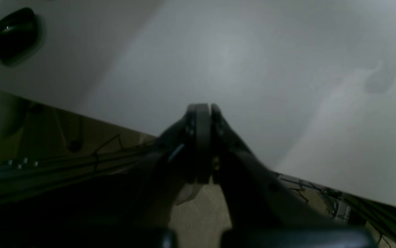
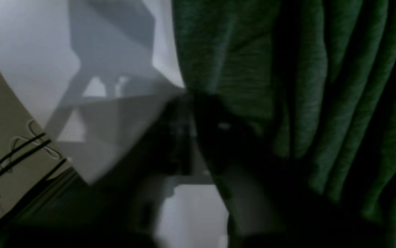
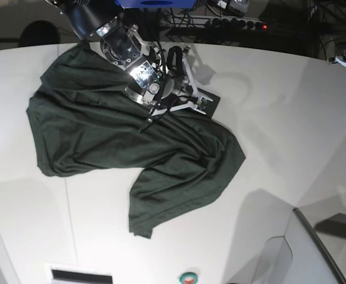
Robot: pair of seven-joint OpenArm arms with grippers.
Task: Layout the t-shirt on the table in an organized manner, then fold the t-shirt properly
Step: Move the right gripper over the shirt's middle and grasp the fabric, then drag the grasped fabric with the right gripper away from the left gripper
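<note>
The dark green t-shirt [image 3: 119,136] lies crumpled and spread unevenly on the white table [image 3: 279,118], one part trailing toward the front. My right gripper [image 3: 203,105] reaches down from the far left to the shirt's far right edge. In the right wrist view the right gripper [image 2: 187,94] is closing on the t-shirt [image 2: 287,86], whose fabric bunches in pleats around the fingers beside bare table [image 2: 29,51]. My left gripper [image 1: 203,106] is shut with nothing in it, over bare table [image 1: 253,69] near its edge. I cannot make it out in the base view.
A small black knob-like object [image 1: 12,34] sits on the table near my left gripper. Cables [image 1: 63,162] run below the table edge. A power strip [image 3: 243,23] lies beyond the far edge. A grey-white structure [image 3: 314,248] stands at the front right.
</note>
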